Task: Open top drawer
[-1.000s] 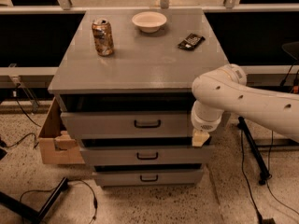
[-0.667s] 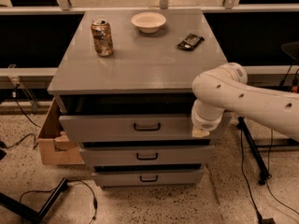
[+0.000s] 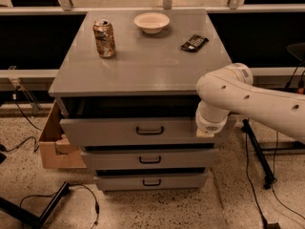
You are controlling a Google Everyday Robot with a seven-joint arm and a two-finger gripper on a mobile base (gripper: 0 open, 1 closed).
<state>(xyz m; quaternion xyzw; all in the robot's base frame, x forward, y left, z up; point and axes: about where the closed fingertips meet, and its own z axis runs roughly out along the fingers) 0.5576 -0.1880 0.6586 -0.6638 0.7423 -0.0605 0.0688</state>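
Observation:
The top drawer (image 3: 109, 130) is the widest of three grey drawers, with a small black bar handle (image 3: 150, 130) at its centre. It stands pulled out a little from the grey cabinet, with a dark gap above its front. My gripper (image 3: 206, 131) hangs from the white arm (image 3: 252, 101) at the drawer's right end, against the top edge of the front. The two narrower drawers (image 3: 150, 159) sit below it.
On the cabinet top (image 3: 143, 56) stand a drink can (image 3: 104, 38), a white bowl (image 3: 151, 22) and a dark packet (image 3: 194, 42). A cardboard box (image 3: 56, 144) sits at the cabinet's left. Cables and a black stand leg (image 3: 257, 149) lie on the speckled floor.
The gripper has stayed at the drawer front's right end. The drawer stands a little further out than before.

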